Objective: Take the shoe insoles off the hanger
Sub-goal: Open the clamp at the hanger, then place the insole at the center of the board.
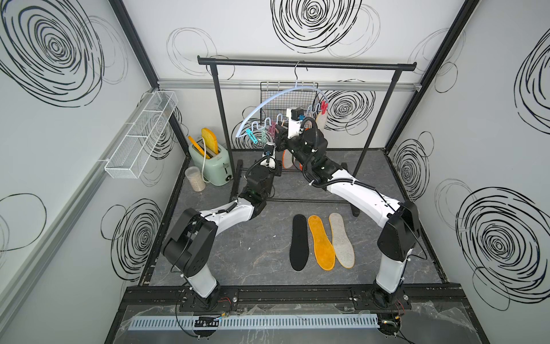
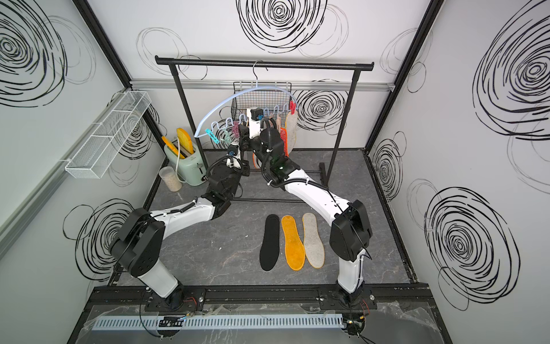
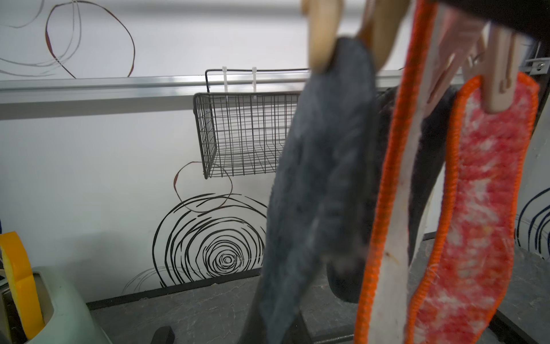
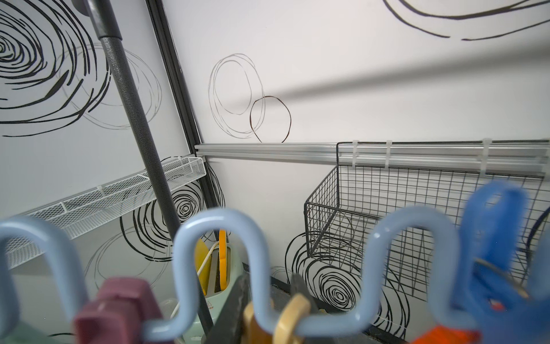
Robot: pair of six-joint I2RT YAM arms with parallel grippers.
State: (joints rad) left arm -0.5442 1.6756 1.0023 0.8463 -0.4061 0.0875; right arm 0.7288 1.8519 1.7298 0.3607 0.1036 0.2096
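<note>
The hanger (image 4: 208, 226) is smooth, faintly glossy pale blue plastic with a bare silver wire hook (image 1: 296, 76). Three insoles lie on the dark marbled tabletop (image 1: 238, 256): a matt black insole (image 1: 299, 242), a fuzzy orange insole (image 1: 321, 242) and a grey felt insole (image 1: 341, 239). A hanging dark grey insole (image 3: 321, 178) looks fleecy. The garment rack (image 4: 128, 98) is black, pebbled metal tube.

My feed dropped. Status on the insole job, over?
Left gripper shut on dark grey insole. Right gripper astride tan peg on hanger, squeeze unclear. Three insoles on floor, several still pegged. Nothing seen blocking.
</note>
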